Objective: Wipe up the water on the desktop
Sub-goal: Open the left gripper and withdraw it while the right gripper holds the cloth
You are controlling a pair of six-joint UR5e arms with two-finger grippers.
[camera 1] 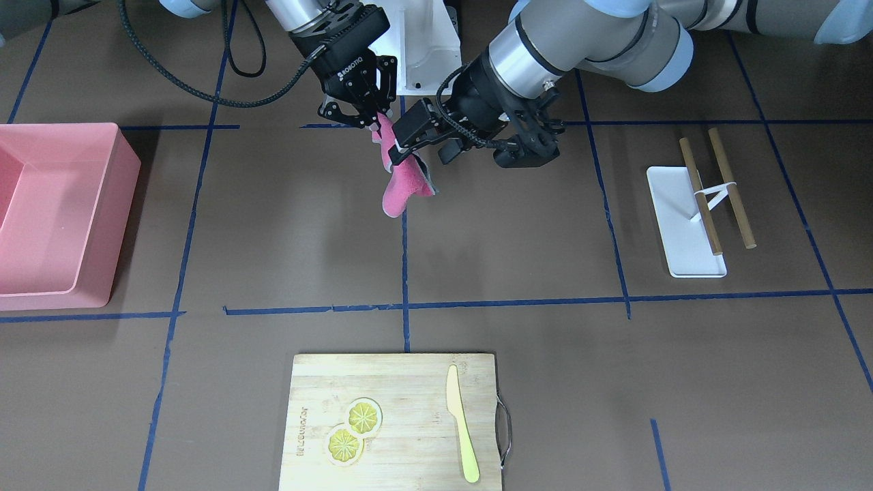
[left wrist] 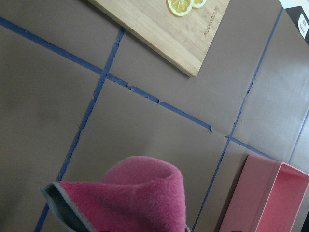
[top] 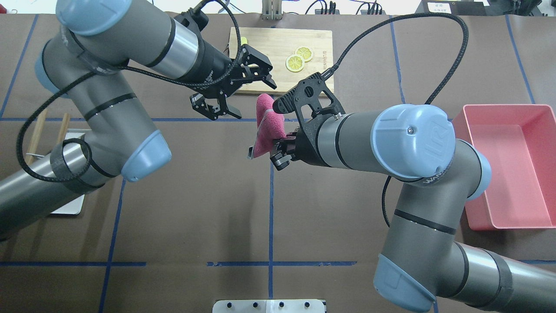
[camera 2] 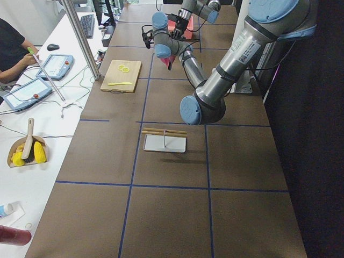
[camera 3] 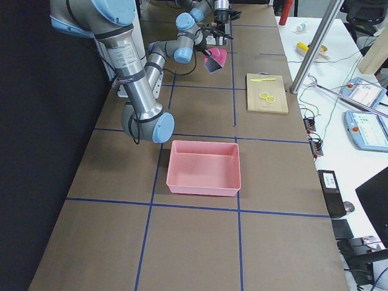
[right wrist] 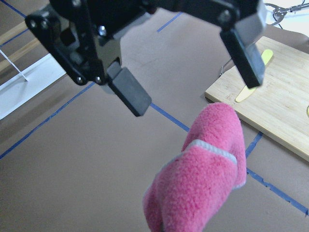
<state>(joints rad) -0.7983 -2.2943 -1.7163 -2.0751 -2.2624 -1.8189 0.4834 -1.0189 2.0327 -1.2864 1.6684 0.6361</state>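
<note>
Front view: my right tool (camera 1: pixel 374 121) pinches the pink cloth (camera 1: pixel 402 187) over the brown worktop (camera 1: pixel 518 252), and I see no water. Overhead: my left tool (top: pixel 256 101) gapes wide just beside the cloth. Right wrist view: the cloth dangles clear. I judge wiping not yet begun.

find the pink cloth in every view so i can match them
Front-facing: pink cloth upper centre.
Overhead: pink cloth centre.
Exterior left: pink cloth top centre.
Exterior right: pink cloth top centre.
Left wrist: pink cloth bottom centre.
Right wrist: pink cloth lower centre.
Shared landmark: bamboo cutting board, in all six.
</note>
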